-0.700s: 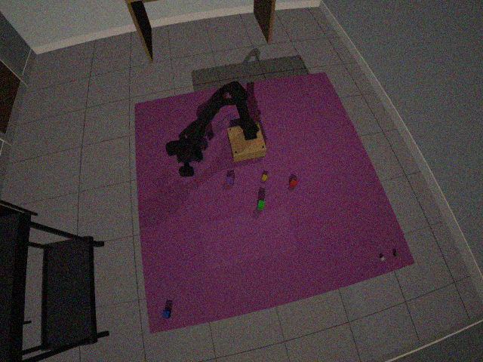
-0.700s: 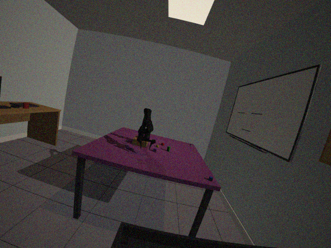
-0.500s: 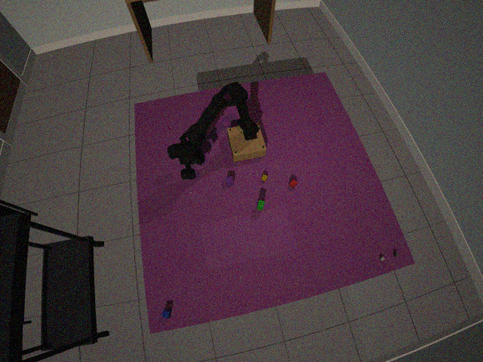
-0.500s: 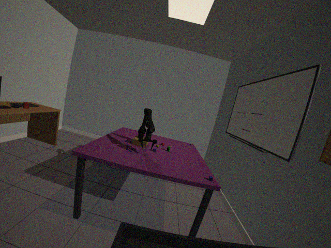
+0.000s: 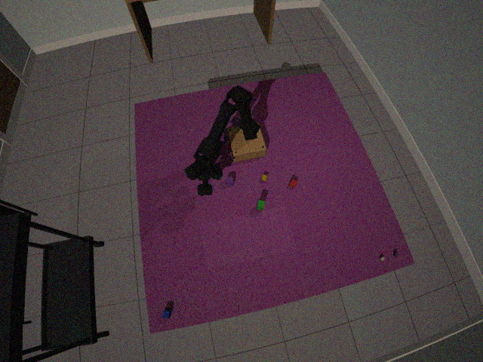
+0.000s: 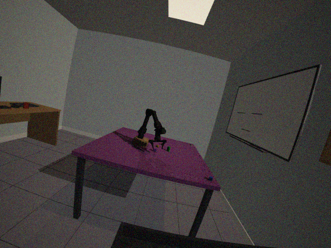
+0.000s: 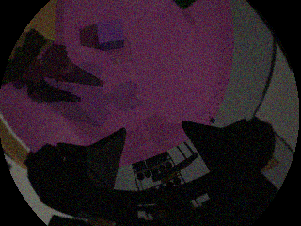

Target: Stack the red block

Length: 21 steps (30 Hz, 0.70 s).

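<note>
Fingers (image 5: 203, 182) spread wide, holding nothing, low over the surface (image 5: 272, 253) beside the purple block (image 5: 230, 179); red block (image 5: 293, 182) lies well off toward the far side, past yellow block (image 5: 264, 177); green tower (image 5: 261, 204) between.

Classroom: whiteboard (image 6: 272, 112), desk (image 6: 29, 112)

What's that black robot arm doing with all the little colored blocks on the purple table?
The arm's gripper hangs low over the purple table with its jaws wide open and nothing in them. It's meant to put the red block on the green tower, but the red block sits on the table, untouched, off to one side. The gripper is closest to a purple block; a yellow block sits between that and the red one.
</note>
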Tool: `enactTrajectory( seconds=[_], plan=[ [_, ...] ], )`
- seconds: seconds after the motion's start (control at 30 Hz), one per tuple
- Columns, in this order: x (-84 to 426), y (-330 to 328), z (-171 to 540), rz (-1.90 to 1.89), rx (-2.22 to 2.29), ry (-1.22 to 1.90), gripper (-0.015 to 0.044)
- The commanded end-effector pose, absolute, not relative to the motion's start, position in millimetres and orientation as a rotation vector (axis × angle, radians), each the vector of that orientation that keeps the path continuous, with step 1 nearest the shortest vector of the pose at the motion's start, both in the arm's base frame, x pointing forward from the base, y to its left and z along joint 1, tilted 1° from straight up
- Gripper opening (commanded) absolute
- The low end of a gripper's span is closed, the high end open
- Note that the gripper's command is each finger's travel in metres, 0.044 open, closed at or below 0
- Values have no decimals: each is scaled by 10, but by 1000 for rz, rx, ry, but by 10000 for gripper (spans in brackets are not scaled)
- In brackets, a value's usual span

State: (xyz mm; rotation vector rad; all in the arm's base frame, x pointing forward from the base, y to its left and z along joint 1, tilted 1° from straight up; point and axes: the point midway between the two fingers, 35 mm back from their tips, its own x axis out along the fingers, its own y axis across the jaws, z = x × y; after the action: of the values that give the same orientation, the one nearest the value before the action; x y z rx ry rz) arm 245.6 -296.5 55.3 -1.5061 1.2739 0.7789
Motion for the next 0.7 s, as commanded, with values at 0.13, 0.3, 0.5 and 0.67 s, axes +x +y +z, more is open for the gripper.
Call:
enactTrajectory(
  seconds=[0.13,0.3,0.5,0.67],
  plan=[
    [2927,-2463,571,735,-1376,1222,440],
    [3176,-2060,564,719,-1275,1205,440],
    [3397,-1549,555,706,-1151,1202,440],
    [3516,-1096,553,717,-1070,1201,440]
  ],
)
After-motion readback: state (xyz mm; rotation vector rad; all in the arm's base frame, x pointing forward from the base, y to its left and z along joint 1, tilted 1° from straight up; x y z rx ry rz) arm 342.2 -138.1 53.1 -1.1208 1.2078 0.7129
